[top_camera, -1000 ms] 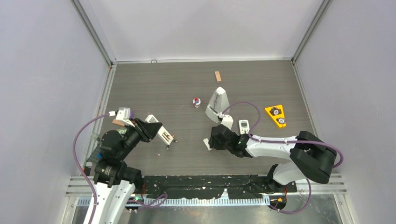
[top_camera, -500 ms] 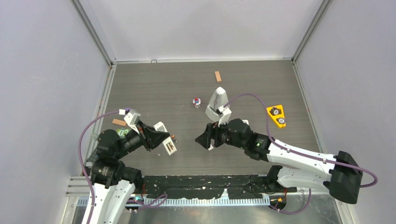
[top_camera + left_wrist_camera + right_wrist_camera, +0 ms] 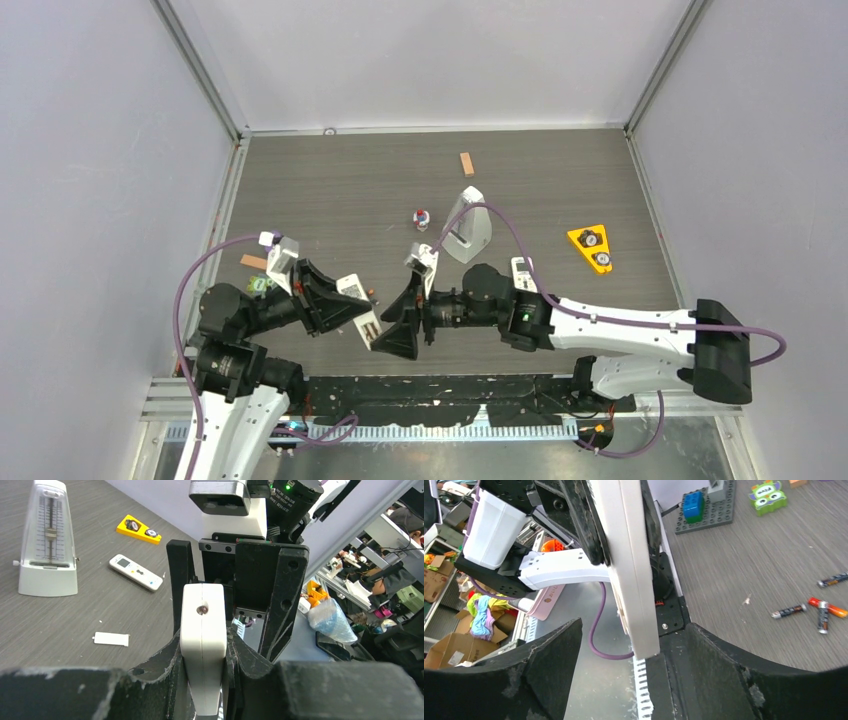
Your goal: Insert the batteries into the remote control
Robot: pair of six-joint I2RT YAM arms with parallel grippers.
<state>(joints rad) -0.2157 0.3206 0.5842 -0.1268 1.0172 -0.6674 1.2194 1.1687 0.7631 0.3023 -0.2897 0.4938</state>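
My left gripper [image 3: 345,300] is shut on the remote control [image 3: 360,310], a long white bar held off the table; the left wrist view shows it end-on [image 3: 202,640] between the fingers. My right gripper [image 3: 392,322] faces it, open wide, with its jaws on either side of the remote's free end [image 3: 631,580], which touches neither finger. Several batteries [image 3: 794,611], dark with red-orange ends, lie loose on the table beyond. The small white cover [image 3: 111,639] lies flat on the table.
A grey metronome [image 3: 468,228] stands mid-table, a shorter white remote with buttons [image 3: 522,272] beside it. A yellow triangle [image 3: 590,248], a small red-blue ball [image 3: 421,217] and a wooden block [image 3: 466,163] lie farther back. A toy brick plate [image 3: 709,510] lies at the left.
My right arm has swung left and its open jaws now straddle the remote's end. My left gripper has carried the remote right, toward the near edge.
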